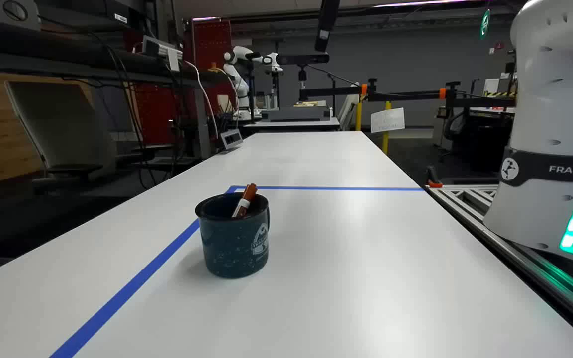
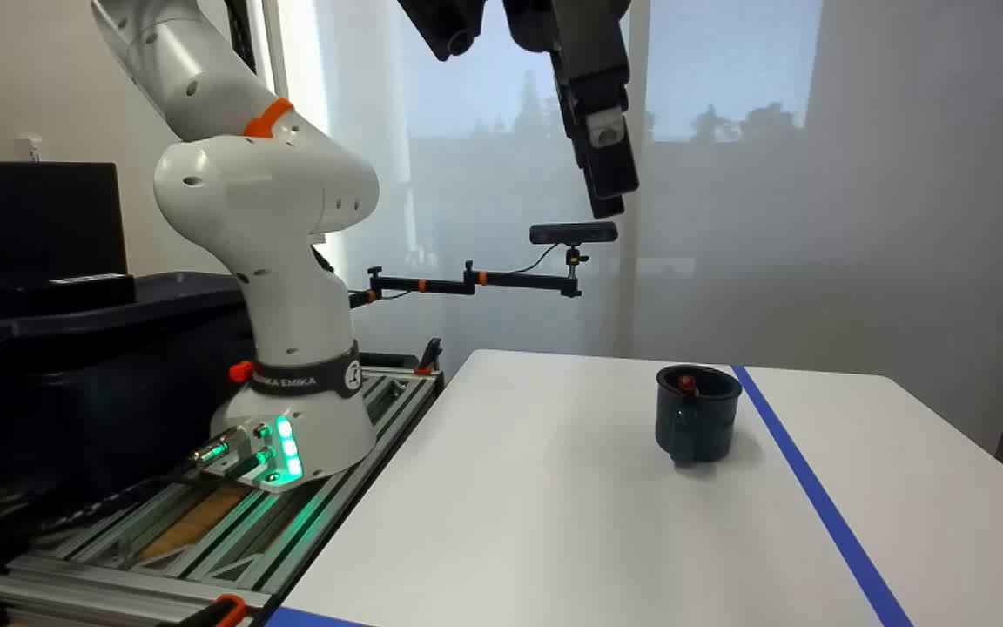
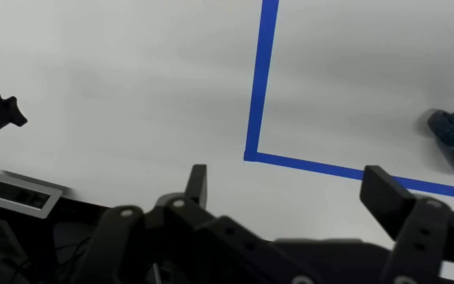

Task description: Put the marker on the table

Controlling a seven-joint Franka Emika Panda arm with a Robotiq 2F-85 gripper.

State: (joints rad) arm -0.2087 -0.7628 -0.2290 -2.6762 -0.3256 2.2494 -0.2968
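Marker (image 1: 244, 201) is propped in the mug (image 1: 232, 244); reaching seems in hand, and the spread end effector (image 3: 284, 186) must be brought toward wrist-view three o'clock.

Smooth, softly glossy table (image 1: 326, 248), speckled mug (image 1: 232, 246)

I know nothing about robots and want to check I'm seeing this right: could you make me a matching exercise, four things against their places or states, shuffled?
Things
1. slim reddish-brown pen-like marker
2. dark blue speckled mug
3. black two-fingered pincer
4. wide white flat tabletop

Places or states
A. open, gripping nothing
B. marked with blue tape lines
C. leaning inside the mug
D. standing upright on the tabletop

Right pairs: 1-C, 2-D, 3-A, 4-B
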